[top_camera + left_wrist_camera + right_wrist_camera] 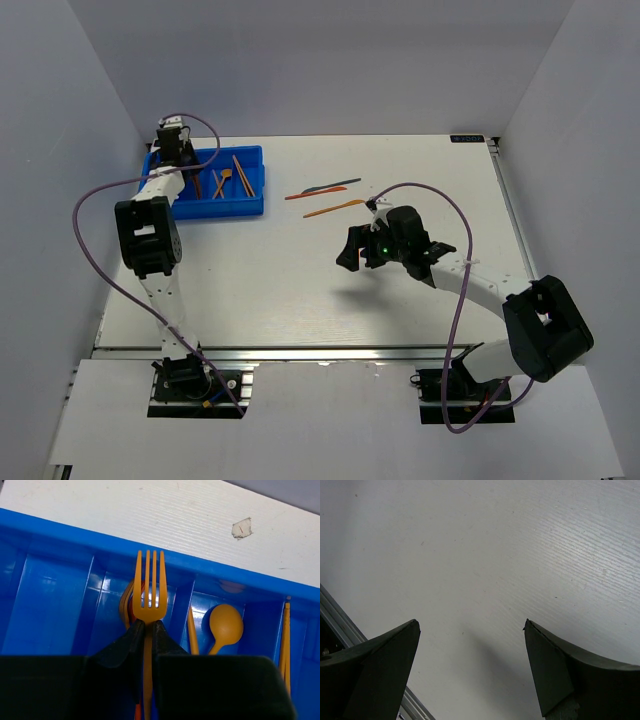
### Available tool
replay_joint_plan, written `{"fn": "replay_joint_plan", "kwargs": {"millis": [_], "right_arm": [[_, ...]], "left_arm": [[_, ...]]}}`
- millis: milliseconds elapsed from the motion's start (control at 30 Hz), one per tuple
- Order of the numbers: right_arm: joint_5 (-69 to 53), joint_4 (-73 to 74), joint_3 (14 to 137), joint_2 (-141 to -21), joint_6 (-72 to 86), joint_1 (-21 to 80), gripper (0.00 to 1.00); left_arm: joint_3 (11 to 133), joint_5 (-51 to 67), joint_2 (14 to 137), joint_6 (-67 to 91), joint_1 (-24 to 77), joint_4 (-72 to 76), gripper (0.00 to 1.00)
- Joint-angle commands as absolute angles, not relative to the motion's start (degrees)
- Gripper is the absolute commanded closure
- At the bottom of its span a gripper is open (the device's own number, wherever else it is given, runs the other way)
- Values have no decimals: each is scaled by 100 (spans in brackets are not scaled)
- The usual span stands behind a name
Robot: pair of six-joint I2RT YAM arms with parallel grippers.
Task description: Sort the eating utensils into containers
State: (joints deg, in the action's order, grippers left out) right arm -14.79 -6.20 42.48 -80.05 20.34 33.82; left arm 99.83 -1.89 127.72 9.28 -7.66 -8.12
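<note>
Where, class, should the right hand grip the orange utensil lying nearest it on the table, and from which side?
Probably at mid-shaft, coming straight down from above. The orange utensil lies flat on the table, thin and long, so the open right hand should close across its narrow width.

Blue tray (225, 209) in the far-left corner of the tabletop (300, 290), orange utensils (241, 172) in its right-hand compartments. Left pincer (173, 140) over the tray's left end. Loose to the tray's right: dark utensil (338, 184), red utensil (312, 194), orange piece (335, 208). Right pincer (360, 255) hovers near them.
</note>
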Motion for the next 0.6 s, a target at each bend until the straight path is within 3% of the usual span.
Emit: {"fn": "replay_joint_plan", "kwargs": {"millis": [0,567], "right_arm": [[-1582,-826,4377,-7919,1969,3410,11],[-1626,-826,4298,-7752,1978,3410,11]], "left_arm": [[9941,-334,12024,1063,-747,-764,100],[10187,-422,11988,958,-738,-1591,100]]}}
